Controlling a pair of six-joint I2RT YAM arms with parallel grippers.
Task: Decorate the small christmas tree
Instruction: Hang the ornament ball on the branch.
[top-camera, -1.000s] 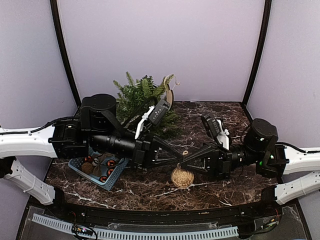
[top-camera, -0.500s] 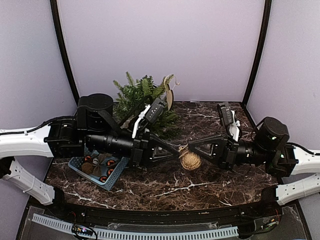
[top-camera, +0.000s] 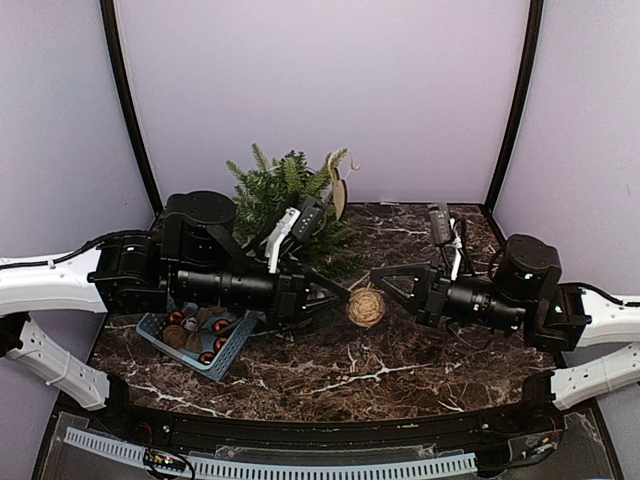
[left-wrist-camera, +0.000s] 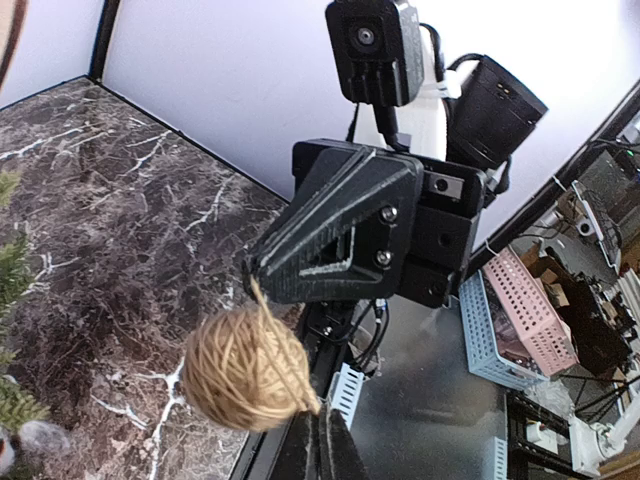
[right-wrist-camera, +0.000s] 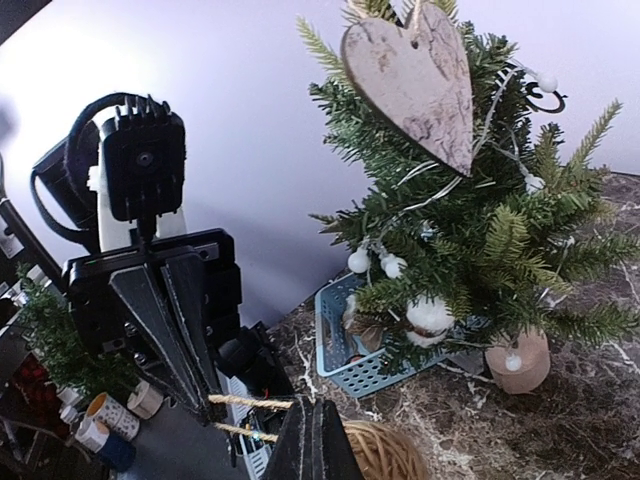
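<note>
The small christmas tree (top-camera: 288, 196) stands at the back left on a pale wooden base (right-wrist-camera: 518, 361), with a wooden heart (right-wrist-camera: 415, 78), white balls and a bead string on it. A twine ball (top-camera: 366, 307) hangs just above the table centre, between both grippers. My left gripper (top-camera: 343, 296) is shut on the ball's string loop, seen close up in its wrist view (left-wrist-camera: 322, 425) beside the ball (left-wrist-camera: 245, 375). My right gripper (top-camera: 380, 274) faces it and is shut on the same loop (right-wrist-camera: 250, 401), its fingertips (right-wrist-camera: 305, 425) above the ball (right-wrist-camera: 385, 452).
A blue perforated basket (top-camera: 200, 336) with brown and red ornaments sits at the left, partly under the left arm. Both forearms lie across the table's middle, tip to tip. Dark frame posts and pale walls close the back and sides.
The twine ball has moved back toward the tree. The right arm swung rearward and leftward, and the left gripper drew back slightly; both stay shut on the loop.
</note>
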